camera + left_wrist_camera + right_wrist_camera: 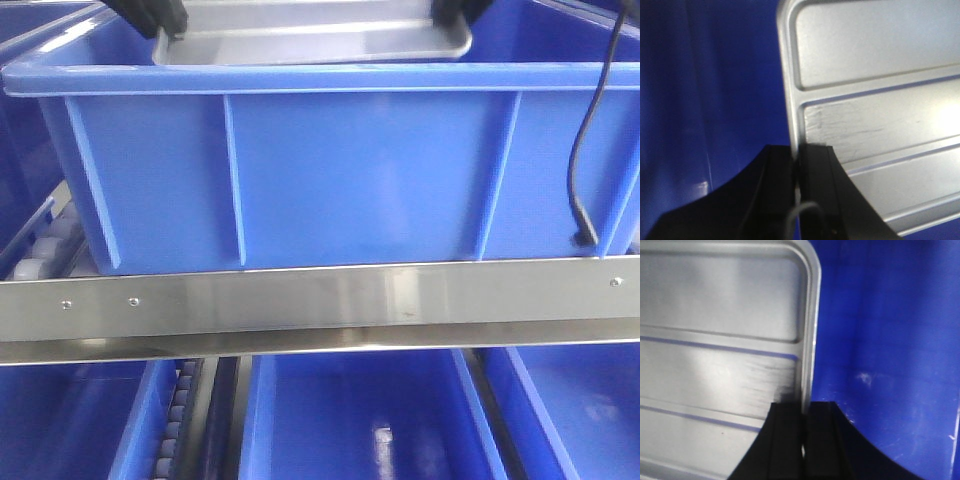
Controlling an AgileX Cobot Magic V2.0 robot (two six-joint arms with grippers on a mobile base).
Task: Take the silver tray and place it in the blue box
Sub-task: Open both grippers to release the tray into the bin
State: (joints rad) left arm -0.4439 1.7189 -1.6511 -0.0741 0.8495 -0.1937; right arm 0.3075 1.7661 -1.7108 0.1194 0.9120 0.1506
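Note:
The silver tray (315, 40) hangs level just above the rim of the blue box (350, 170), at the top of the front view. My left gripper (165, 25) is shut on the tray's left rim. In the left wrist view the black jaws (795, 160) pinch the rim of the ridged tray (880, 110), with the box's inside (705, 100) below. My right gripper (455, 15) is shut on the tray's right rim. The right wrist view shows the jaws (804, 412) clamped on the tray's edge (720, 340), over the blue box's interior (890, 350).
A steel rack rail (320, 300) runs across in front of the box. A black cable (590, 120) hangs down the box's right front. More blue bins (360, 420) sit on the shelf below, with roller tracks (175, 420) between them.

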